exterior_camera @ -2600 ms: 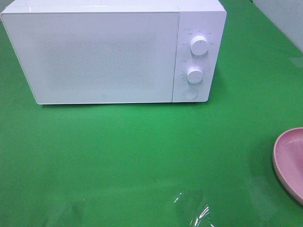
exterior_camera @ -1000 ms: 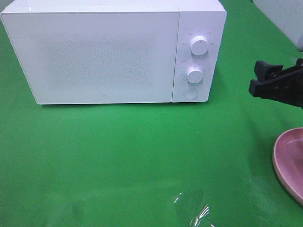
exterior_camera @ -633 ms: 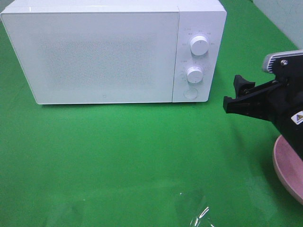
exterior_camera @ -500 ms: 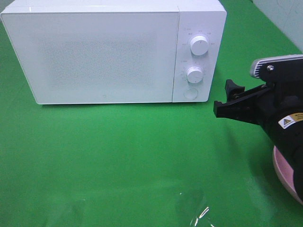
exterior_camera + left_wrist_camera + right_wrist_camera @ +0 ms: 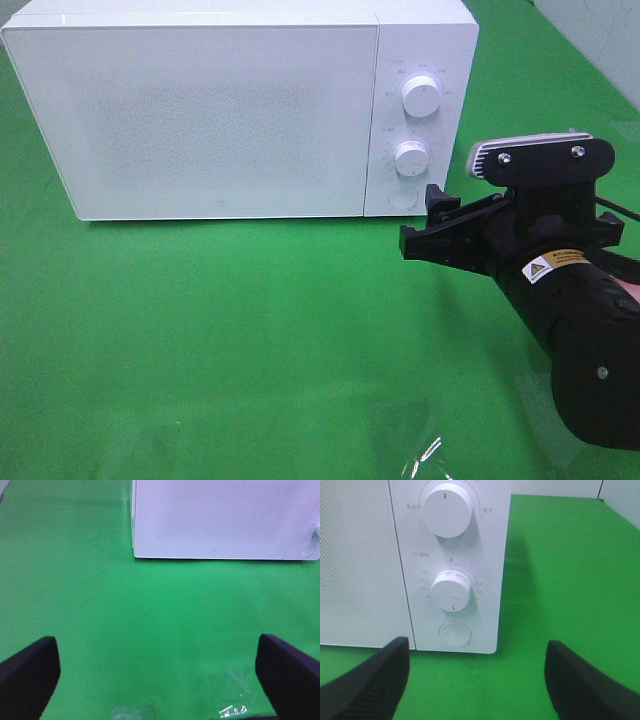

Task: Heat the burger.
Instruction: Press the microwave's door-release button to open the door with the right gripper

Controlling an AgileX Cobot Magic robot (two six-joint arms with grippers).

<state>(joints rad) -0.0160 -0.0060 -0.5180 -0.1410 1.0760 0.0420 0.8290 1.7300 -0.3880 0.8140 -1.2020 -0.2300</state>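
Observation:
The burger is not in any view. The white microwave (image 5: 200,110) stands at the back of the green table with its door shut. My right gripper (image 5: 420,222) is open and empty, just in front of the control panel, close to the round door button (image 5: 402,198). In the right wrist view the gripper (image 5: 480,680) faces the button (image 5: 454,633) with the timer knob (image 5: 451,590) above it. My left gripper (image 5: 157,680) is open and empty over the green cloth, well short of the microwave (image 5: 220,515); it is out of the high view.
A power knob (image 5: 421,96) and a timer knob (image 5: 410,157) sit on the panel. A sliver of the pink plate (image 5: 632,290) shows behind the right arm. A clear plastic scrap (image 5: 410,440) lies near the front edge, also in the left wrist view (image 5: 232,690).
My right arm has come in from the right edge and moved left and forward to the microwave's control panel, now covering most of the pink plate. The microwave has not changed.

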